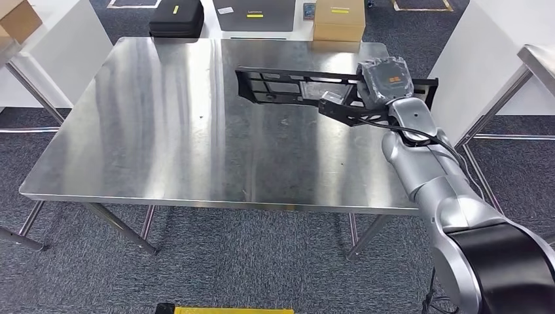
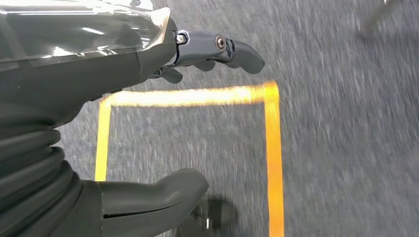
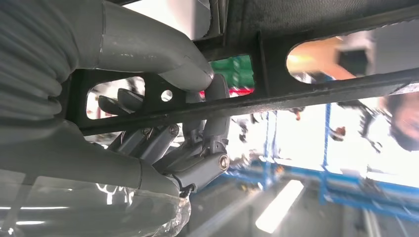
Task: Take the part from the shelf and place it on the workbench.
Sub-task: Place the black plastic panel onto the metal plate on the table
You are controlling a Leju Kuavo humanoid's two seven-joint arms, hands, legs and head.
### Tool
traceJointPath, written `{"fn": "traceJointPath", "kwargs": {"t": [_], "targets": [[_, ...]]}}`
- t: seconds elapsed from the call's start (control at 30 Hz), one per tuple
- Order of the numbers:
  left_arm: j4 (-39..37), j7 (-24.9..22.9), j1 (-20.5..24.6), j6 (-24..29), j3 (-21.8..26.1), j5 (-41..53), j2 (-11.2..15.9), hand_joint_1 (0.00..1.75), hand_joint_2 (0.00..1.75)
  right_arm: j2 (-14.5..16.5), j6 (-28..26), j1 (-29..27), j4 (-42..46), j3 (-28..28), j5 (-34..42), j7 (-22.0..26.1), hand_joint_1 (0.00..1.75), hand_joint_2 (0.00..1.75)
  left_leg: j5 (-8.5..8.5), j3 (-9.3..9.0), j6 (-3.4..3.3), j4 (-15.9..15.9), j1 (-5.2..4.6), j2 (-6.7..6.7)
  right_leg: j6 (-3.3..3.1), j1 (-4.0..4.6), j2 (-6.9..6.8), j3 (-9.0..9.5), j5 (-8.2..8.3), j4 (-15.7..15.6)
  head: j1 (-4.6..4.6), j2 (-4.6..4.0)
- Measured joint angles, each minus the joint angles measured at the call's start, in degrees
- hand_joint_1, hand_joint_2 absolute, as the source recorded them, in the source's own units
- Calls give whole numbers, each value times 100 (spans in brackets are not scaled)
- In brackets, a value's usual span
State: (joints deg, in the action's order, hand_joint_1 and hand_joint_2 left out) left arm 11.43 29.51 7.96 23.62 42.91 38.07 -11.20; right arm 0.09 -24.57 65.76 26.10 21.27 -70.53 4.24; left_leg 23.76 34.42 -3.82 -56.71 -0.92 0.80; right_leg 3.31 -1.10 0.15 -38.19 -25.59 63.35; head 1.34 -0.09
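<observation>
The big shiny steel counter (image 1: 163, 131) fills the middle of the room; over its far right side hangs the part (image 1: 288, 86), a long flat black frame full of cut-out holes, held up in the air and not yet set down. It looks stiff and hard, and likely light for its length; its bars are thin, so it may tip if held far from the middle, and the smooth edges may slip. The right hand (image 1: 386, 78) holds it near its right end; the fingers (image 3: 207, 123) wrap one bar, with the thumb on the other side. The left hand (image 2: 148, 98) hangs over the floor's yellow tape; its fingers are apart and hold nothing.
</observation>
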Motion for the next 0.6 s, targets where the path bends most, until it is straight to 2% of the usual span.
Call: {"fn": "traceJointPath", "kwargs": {"t": [0.03,0.07,0.17,0.23,0.27,0.33,0.4,0.43,0.53,0.57,0.6], "targets": [[0,6,9,-34,-31,59,-8,0,175,76,-76,69,-81,16,-28,10,175,175,28,15,26,-40,-8,18,-9,10,0,160,108,-323,3,0],[0,27,15,-32,-66,123,-15,0,175,134,-132,126,-157,29,-64,33,175,175,51,29,52,-72,-14,33,-36,21,0,260,161,-517,4,0],[0,131,31,2,-169,248,-31,0,175,268,-164,190,-338,85,-139,252,175,175,87,52,113,-106,-1,40,-132,8,0,315,174,-595,3,0],[0,175,48,97,-227,329,-42,0,175,359,-149,192,-419,104,-124,428,175,175,234,132,196,-304,20,18,-184,-45,1,340,187,-622,18,0],[0,188,56,160,-255,368,-48,0,175,411,-146,191,-453,108,-116,478,175,175,379,247,245,-556,45,4,-205,-67,3,348,190,-630,27,0],[0,202,72,261,-306,418,-61,0,175,503,-152,171,-538,121,-127,486,175,175,704,614,331,-1278,113,-24,-228,-73,7,349,185,-629,42,0],[0,210,78,303,-334,437,-68,0,175,547,-159,136,-606,128,-146,453,175,175,840,887,379,-1749,166,-45,-231,-77,7,349,181,-627,40,0],[0,213,78,308,-339,439,-71,0,175,553,-161,124,-620,129,-151,443,175,175,842,936,389,-1820,178,-51,-231,-78,6,349,181,-627,40,0],[0,215,76,310,-345,440,-73,0,175,559,-164,112,-634,129,-157,434,175,175,785,934,400,-1779,194,-58,-230,-83,5,349,180,-626,39,0],[0,216,76,311,-348,440,-74,0,175,565,-165,104,-645,129,-160,428,175,175,716,908,409,-1698,208,-62,-229,-88,4,349,179,-624,39,0],[-1,220,77,323,-357,442,-78,0,175,578,-174,97,-666,130,-183,423,175,175,523,711,444,-1283,234,-64,-198,-93,6,346,169,-615,44,0]]}}
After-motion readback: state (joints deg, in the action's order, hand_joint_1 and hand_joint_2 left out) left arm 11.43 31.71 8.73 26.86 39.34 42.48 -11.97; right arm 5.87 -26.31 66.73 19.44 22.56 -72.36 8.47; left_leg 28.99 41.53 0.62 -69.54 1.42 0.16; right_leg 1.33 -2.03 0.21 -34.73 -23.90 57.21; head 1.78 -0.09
